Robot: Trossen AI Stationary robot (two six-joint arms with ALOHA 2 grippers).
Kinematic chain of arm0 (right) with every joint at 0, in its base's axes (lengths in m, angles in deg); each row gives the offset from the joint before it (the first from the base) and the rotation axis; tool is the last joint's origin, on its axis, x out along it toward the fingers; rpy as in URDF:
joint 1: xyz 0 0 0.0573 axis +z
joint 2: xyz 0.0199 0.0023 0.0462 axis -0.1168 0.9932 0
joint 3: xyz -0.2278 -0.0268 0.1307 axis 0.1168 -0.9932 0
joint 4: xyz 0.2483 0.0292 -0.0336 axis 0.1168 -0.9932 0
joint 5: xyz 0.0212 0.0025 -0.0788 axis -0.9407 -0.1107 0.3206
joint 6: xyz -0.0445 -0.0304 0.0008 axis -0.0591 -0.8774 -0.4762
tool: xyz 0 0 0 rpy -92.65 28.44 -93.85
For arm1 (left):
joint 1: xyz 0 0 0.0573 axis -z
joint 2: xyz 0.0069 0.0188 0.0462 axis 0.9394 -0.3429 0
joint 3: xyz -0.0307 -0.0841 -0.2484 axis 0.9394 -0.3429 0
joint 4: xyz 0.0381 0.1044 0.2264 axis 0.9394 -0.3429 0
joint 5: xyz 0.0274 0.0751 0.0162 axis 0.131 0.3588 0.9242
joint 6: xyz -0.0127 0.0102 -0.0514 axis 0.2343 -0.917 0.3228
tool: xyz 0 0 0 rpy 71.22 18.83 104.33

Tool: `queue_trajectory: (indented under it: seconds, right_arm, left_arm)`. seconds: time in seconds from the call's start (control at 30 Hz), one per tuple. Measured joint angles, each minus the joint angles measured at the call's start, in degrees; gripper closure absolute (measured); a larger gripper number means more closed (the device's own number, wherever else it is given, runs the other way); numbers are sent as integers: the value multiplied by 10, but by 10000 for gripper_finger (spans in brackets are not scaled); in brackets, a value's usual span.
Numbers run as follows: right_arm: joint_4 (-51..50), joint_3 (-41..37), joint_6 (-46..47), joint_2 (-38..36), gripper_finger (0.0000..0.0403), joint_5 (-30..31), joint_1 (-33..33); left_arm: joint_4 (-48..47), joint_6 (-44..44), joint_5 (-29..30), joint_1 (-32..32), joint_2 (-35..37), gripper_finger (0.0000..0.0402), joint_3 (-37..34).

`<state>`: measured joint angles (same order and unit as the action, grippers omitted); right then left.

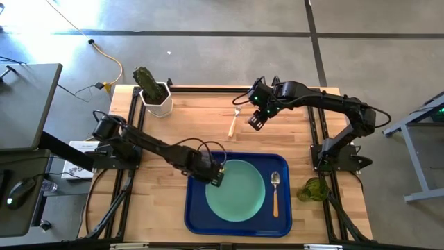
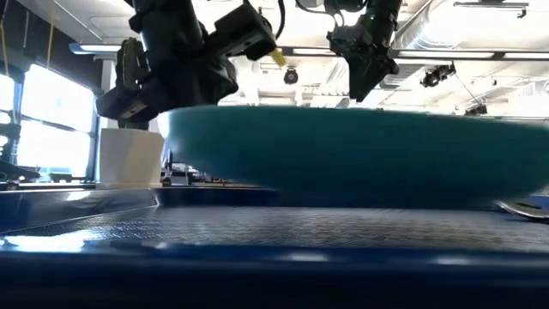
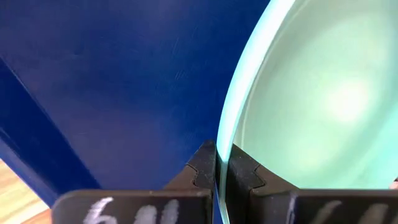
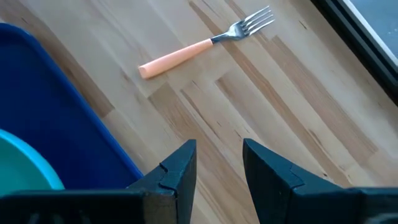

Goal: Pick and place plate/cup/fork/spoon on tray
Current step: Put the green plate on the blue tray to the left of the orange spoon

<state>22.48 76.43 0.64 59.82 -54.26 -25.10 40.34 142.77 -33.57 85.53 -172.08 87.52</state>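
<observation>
Faint white handwritten marks are showing on the left gripper body, bottom edge of the left wrist view, but nothing is reading legibly.

Plate just above tray, as I see it.
My left end effector grips the plate rim; the spoon lies beyond, on the tray.

The left gripper has its fingers pinched together low, while the right gripper hovers, fingers parted.
</observation>
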Motion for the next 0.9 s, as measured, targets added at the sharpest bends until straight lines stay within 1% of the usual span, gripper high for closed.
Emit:
queue_trajectory:
  seconds: [0.33,0.53,0.7,0.77,0.9]
  right_arm:
    - [-8,0,2,0,281,-1,0]
    - [-11,0,2,0,281,-16,0]
    - [-11,0,11,0,281,-22,0]
    - [-13,0,12,0,281,-22,0]
    - [-15,0,12,0,281,-22,0]
  left_arm:
    - [2,5,-9,3,-11,399,0]
    - [-2,5,-8,6,-17,399,0]
    - [14,10,-16,10,-33,399,-1]
    - [35,10,-17,10,-39,399,1]
    - [32,13,-21,10,-48,399,1]
